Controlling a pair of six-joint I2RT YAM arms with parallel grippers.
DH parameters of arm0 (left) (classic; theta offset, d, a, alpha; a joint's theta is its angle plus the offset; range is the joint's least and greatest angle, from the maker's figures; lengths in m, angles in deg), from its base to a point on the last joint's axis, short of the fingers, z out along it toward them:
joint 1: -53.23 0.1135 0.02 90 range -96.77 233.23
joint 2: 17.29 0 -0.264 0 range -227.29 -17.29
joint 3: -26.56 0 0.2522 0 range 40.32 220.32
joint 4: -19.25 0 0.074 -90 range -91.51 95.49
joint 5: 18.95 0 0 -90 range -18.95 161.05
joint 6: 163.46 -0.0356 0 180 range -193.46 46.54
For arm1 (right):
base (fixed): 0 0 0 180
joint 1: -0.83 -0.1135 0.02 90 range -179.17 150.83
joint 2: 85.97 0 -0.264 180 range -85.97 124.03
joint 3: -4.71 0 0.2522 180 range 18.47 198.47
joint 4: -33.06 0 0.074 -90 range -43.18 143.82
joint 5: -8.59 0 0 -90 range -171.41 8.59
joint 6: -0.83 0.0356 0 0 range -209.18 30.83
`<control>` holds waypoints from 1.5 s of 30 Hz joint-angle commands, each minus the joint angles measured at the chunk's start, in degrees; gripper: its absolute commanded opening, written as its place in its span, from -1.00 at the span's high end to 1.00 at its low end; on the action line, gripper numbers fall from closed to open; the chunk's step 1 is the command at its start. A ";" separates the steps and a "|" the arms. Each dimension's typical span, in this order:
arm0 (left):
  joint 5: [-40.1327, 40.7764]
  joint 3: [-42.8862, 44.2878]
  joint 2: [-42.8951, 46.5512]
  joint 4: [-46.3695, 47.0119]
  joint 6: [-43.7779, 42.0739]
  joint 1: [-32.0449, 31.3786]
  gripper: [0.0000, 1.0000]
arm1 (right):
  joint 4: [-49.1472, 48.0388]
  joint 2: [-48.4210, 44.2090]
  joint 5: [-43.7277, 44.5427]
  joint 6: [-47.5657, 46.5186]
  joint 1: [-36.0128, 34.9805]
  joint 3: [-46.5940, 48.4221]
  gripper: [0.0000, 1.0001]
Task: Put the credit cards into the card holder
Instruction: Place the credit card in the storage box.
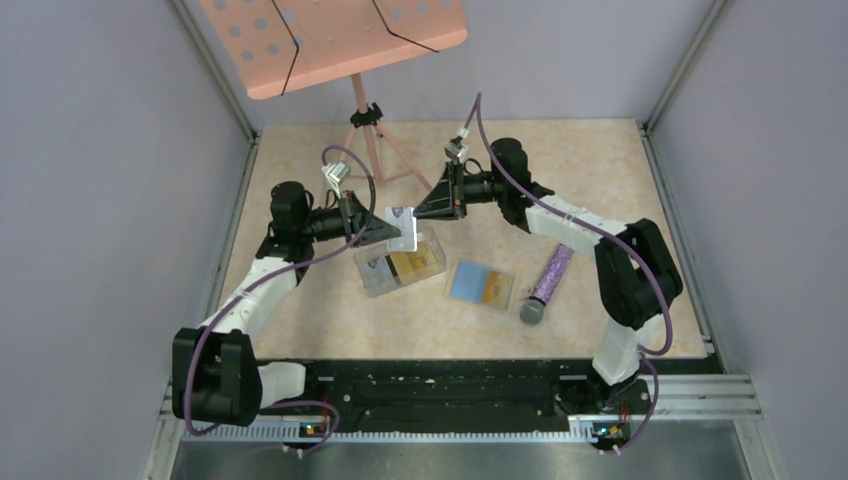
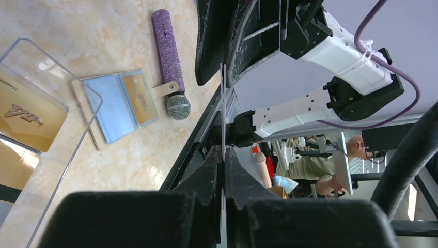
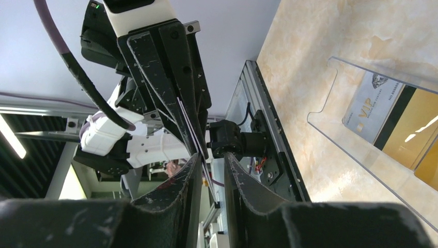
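A white credit card point(image 1: 402, 228) hangs in the air over the clear box, with my left gripper point(image 1: 378, 228) shut on its left edge. In the left wrist view the card point(image 2: 222, 103) shows edge-on, pinched between the jaws of the left gripper point(image 2: 223, 150). My right gripper point(image 1: 428, 208) reaches the card from the right. In the right wrist view the card point(image 3: 191, 124) runs between the jaws of the right gripper point(image 3: 212, 157), close to the left finger, with a gap to the other. The card holder point(image 1: 482, 285) lies open on the table, light blue inside, with a gold card in it.
A clear plastic box point(image 1: 400, 265) with more cards, one a gold VIP card point(image 3: 372, 106), lies under the grippers. A purple glitter microphone point(image 1: 548, 285) lies right of the card holder. A music stand point(image 1: 365, 130) stands at the back.
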 commanded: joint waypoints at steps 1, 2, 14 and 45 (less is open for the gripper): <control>-1.50 0.53 2.04 3.14 0.07 -0.37 1.00 | -2.29 -1.25 -0.93 -0.76 -1.37 0.11 0.58; -1.52 0.45 2.08 3.16 0.07 -0.37 1.00 | -2.27 -1.12 -0.91 -0.79 -1.43 0.11 0.61; -1.07 -0.39 3.71 3.21 0.32 -0.43 1.00 | -8.93 -1.11 -1.40 3.07 -1.40 -3.31 0.73; 1.06 -0.92 2.23 7.23 3.54 -0.90 0.74 | -44.22 3.72 -4.55 26.24 -3.87 -8.62 1.00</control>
